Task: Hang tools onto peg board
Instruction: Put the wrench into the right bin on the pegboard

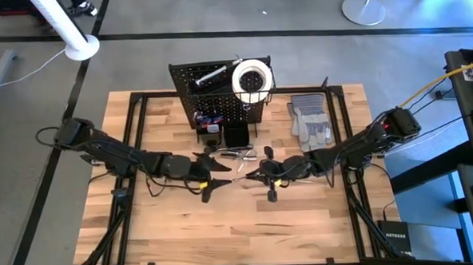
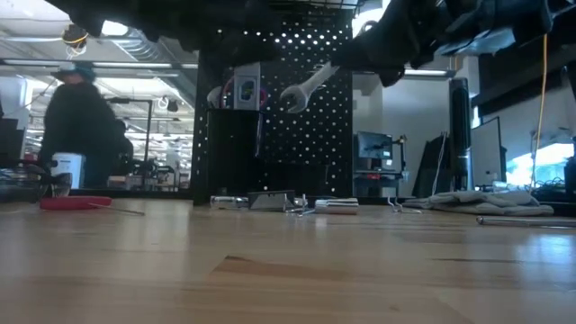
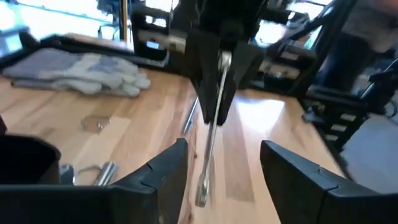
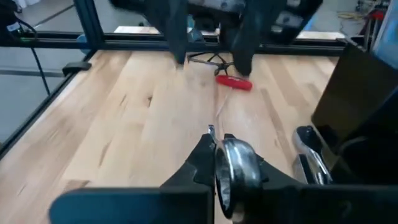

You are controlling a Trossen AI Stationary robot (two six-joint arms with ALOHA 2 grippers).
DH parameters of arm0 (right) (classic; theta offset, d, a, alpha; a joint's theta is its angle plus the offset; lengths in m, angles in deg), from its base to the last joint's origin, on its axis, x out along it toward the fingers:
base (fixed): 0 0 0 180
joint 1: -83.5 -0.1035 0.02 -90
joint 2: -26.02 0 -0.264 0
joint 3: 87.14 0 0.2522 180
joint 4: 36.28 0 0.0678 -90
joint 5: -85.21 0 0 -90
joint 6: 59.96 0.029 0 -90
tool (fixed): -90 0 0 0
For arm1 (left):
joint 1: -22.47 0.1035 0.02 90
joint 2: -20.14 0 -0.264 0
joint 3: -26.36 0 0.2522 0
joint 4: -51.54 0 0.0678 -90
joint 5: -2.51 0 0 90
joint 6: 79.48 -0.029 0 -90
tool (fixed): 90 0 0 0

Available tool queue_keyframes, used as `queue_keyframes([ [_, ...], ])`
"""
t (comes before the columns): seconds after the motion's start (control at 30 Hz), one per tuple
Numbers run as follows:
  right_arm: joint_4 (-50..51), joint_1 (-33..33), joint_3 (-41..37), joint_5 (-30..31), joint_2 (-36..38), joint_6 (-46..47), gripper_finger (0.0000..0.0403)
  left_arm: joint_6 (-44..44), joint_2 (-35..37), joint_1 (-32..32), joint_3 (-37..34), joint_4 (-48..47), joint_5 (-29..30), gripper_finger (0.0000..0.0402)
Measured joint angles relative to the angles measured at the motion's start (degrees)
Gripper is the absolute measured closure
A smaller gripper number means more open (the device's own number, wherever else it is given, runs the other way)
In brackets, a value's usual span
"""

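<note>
The black peg board [image 1: 219,101] stands at the table's far middle. A silver wrench [image 1: 210,74] and a white tape roll [image 1: 252,77] sit at its top. My two grippers meet over the middle of the table. My right gripper [image 4: 227,149] is shut on a second silver wrench [image 3: 211,124]. This wrench reaches toward my left gripper [image 3: 224,149]. The left gripper is open, with a finger on either side of the wrench's free end [image 3: 202,196], and touches nothing. My right gripper pinches the wrench between its two fingers close to the rounded end [image 4: 235,168]. The fingers come nearly level from the table's right side and lie along the shaft. The wrench is lifted clear of the table, and its open-jawed end [image 2: 292,97] slants down toward my left gripper.
Grey work gloves [image 1: 310,121] lie right of the peg board. Small loose tools [image 1: 237,154] lie on the wood in front of it. A red-handled screwdriver lies on the table beyond my left gripper. A person [image 2: 81,126] is in the room behind the table.
</note>
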Motion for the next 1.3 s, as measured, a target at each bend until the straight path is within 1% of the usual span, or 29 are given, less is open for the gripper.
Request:
queue_keyframes([
  [0.23,-0.6,0.0,0.0,-1.2,-1.2,0.7,0.0387,0.3,-7.5,0.4,4.2,0.0,0.3,0.022],
  [0.37,-0.6,0.0,0.0,-1.4,-1.2,0.7,0.0387,2.6,-11.6,1.4,6.4,0.1,0.7,0.022],
  [0.43,-0.9,0.0,0.0,-1.4,-1.2,0.7,0.0387,3.0,-13.4,1.6,7.2,0.1,0.0,0.022],
  [0.63,-0.3,0.0,0.0,-1.4,-1.2,0.7,0.0387,3.0,-15.6,1.6,8.8,0.0,-2.6,0.0222],
  [0.7,-0.2,0.0,0.0,-1.4,-1.2,0.7,0.0387,2.9,-15.6,1.6,8.8,-0.4,-2.6,0.0235],
  [0.8,-0.3,0.0,0.0,-1.4,-1.2,0.7,0.0387,2.1,-15.6,1.7,8.8,-0.4,-2.6,0.027],
  [1.03,-0.4,0.0,0.0,-1.4,-1.2,0.7,0.0386,-0.8,-15.7,1.8,8.8,-0.3,-2.7,0.038],
  [1.1,-0.4,0.0,0.0,-1.5,-1.2,0.8,0.0381,-2.3,-15.7,1.8,8.8,0.2,-2.8,0.0392],
  [1.2,-1.2,0.0,0.0,-1.4,-1.2,0.9,0.0366,-4.1,-15.7,1.7,8.7,1.7,-2.2,0.0389],
  [1.3,-0.4,0.0,0.0,-2.0,-1.0,1.2,0.0346,-5.0,-15.7,1.3,8.3,4.7,-1.1,0.0396],
])
